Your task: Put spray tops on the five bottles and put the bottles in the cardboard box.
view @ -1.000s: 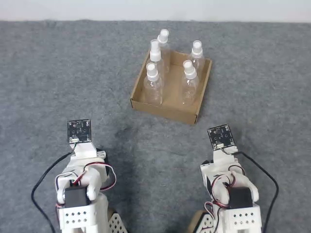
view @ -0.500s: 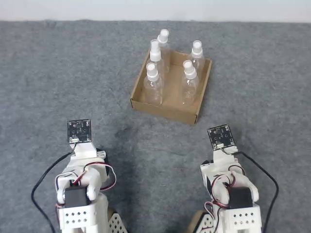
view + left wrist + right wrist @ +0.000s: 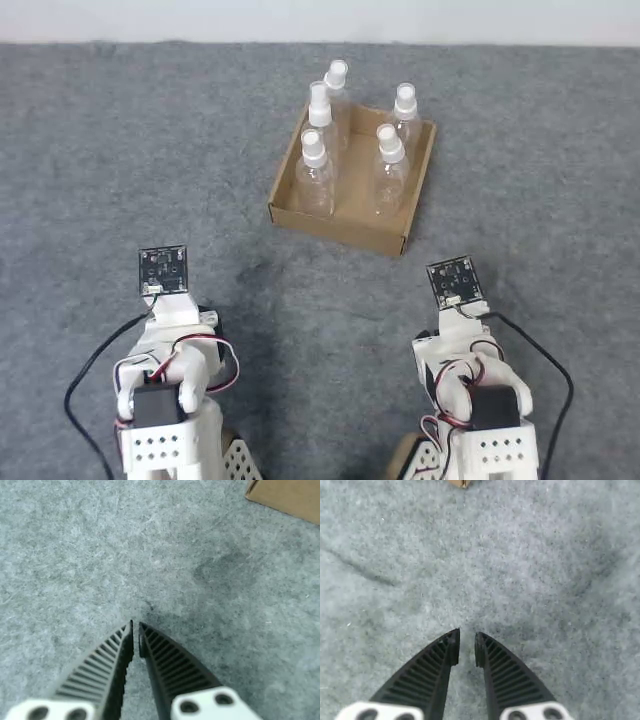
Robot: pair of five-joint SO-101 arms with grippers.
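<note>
The cardboard box (image 3: 340,222) stands at the back middle of the grey mat. Five clear bottles stand upright in it, each with a white spray top: two at the front (image 3: 314,175) (image 3: 389,170) and three behind (image 3: 320,108) (image 3: 337,78) (image 3: 405,108). Both arms are folded back at the near edge, well apart from the box. My left gripper (image 3: 136,625) is shut and empty above bare mat. My right gripper (image 3: 466,636) is also empty, its fingers together but for a thin slit. A box corner (image 3: 285,495) shows in the left wrist view and another corner (image 3: 462,482) in the right wrist view.
Grey felt mat (image 3: 120,150) covers the table around the box, with open room on both sides and between the arms and the box. A pale wall edge (image 3: 320,20) runs along the back.
</note>
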